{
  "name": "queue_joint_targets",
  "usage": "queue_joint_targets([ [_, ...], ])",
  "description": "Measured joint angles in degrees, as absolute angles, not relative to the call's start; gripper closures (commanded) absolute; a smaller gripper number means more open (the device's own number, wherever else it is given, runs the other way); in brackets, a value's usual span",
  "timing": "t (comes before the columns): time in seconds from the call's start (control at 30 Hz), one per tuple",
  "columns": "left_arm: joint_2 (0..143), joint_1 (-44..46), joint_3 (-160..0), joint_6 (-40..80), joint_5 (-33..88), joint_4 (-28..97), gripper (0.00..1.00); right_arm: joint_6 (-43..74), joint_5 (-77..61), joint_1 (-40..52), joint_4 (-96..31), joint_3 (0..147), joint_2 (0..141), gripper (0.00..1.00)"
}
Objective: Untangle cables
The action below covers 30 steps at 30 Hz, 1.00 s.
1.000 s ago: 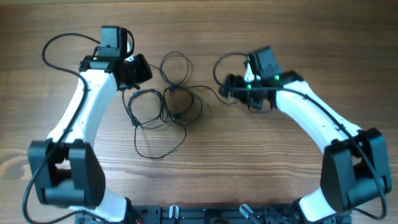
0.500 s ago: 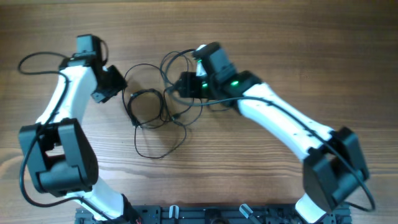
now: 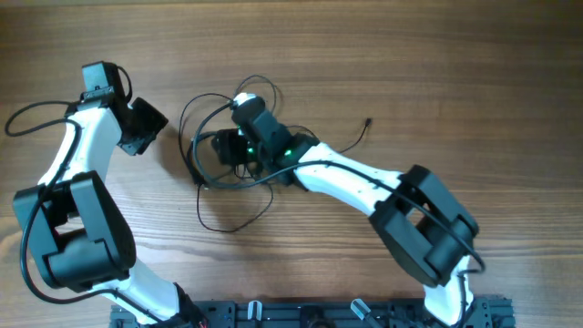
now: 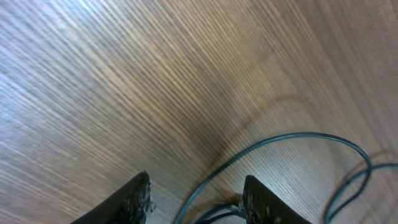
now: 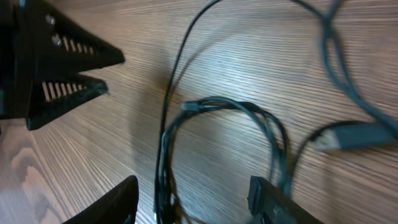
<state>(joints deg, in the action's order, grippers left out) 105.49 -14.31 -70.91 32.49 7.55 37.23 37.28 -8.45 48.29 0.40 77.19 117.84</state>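
Note:
The cables (image 3: 201, 211) are thin black cords lying in tangled loops on the wooden table, with one loose end (image 3: 366, 121) trailing off to the right. My right gripper (image 3: 219, 146) hovers over the middle of the tangle. Its jaws (image 5: 193, 196) are open, with a bundle of cords (image 5: 166, 130) running between them and a small plug (image 5: 351, 134) to the right. My left gripper (image 3: 153, 128) stands just left of the tangle. It (image 4: 198, 196) is open and low over the wood, where a curved cord (image 4: 298, 135) lies between the fingertips, ungripped.
The thicker black cable of the left arm (image 3: 32, 114) loops out at the far left. The left gripper's fingers (image 5: 62, 59) show at the top left of the right wrist view, close to the tangle. The arm bases stand along the near table edge (image 3: 301, 314).
The right arm has swung left from beside the tangle to over its middle, and its jaws have narrowed. The left arm has pulled back to the left and its jaws have widened.

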Motion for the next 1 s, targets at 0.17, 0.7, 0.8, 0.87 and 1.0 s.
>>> queue_joint_targets([
  [0.17, 105.49, -13.87, -70.91, 32.77, 8.91, 37.04, 0.46, 36.99, -4.38, 48.99, 4.05, 77.19, 121.16, 0.40],
  [0.7, 105.49, -13.10, -70.91, 32.93, 11.07, 36.34, 0.48, 35.24, 4.60, 48.88, 14.55, 77.10, 124.84, 0.54],
  [0.8, 105.49, -13.10, -70.91, 32.95, 11.49, 36.34, 0.48, 34.59, 4.60, 48.88, 17.52, 77.08, 124.84, 0.56],
  [0.87, 105.49, -13.10, -70.91, 32.93, 11.60, 36.21, 0.48, 34.54, 4.56, 48.88, 17.43, 77.08, 124.84, 0.57],
  [1.0, 105.49, -13.10, -70.91, 32.93, 11.90, 36.16, 0.48, 34.46, 3.46, 48.95, 14.83, 77.08, 124.86, 0.58],
])
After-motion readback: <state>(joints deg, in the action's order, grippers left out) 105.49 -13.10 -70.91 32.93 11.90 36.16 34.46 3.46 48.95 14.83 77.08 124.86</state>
